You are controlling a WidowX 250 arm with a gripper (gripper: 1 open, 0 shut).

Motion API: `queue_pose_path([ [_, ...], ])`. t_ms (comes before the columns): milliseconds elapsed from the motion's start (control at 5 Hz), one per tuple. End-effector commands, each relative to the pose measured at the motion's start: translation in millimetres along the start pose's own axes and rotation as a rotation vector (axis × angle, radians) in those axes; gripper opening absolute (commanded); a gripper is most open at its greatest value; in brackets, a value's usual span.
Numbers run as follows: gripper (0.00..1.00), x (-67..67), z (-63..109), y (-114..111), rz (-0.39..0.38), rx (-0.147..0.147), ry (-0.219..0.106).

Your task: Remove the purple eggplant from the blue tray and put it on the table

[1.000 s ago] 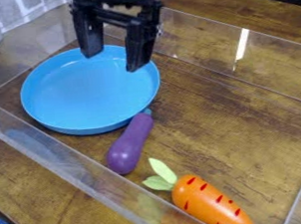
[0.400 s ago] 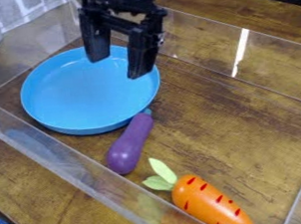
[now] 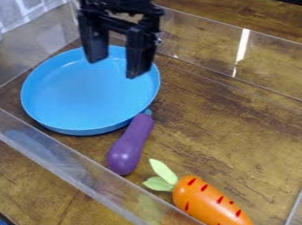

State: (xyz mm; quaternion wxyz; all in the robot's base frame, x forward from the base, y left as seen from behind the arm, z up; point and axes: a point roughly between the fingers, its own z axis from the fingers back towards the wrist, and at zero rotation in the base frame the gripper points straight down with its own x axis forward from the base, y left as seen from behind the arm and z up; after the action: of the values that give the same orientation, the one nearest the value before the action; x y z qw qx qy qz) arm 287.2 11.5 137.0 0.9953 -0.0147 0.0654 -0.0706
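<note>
Your end effector [image 3: 117, 55] hangs over the far rim of the blue tray [image 3: 72, 97] with its two dark fingers [image 3: 93, 38] spread apart and nothing between them. The purple eggplant [image 3: 130, 145] is well apart from it, lying on the desk [image 3: 236, 126] just outside the tray's near right rim, its narrow end pointing toward the tray. An orange carrot [image 3: 206, 204] with green leaves lies just beyond the eggplant, nearer the clear front wall [image 3: 65, 173].
</note>
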Motion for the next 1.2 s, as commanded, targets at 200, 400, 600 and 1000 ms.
queue_pose_path([
  [200,1.00,3.9,22.4,31.0,0.001,0.024,-0.094],
  [400,1.00,14.4,18.0,38.3,-0.018,0.024,-0.094],
  [600,1.00,23.9,16.1,43.9,-0.057,0.025,-0.091],
  [1000,1.00,34.4,-7.9,19.4,-0.009,0.008,-0.086],
])
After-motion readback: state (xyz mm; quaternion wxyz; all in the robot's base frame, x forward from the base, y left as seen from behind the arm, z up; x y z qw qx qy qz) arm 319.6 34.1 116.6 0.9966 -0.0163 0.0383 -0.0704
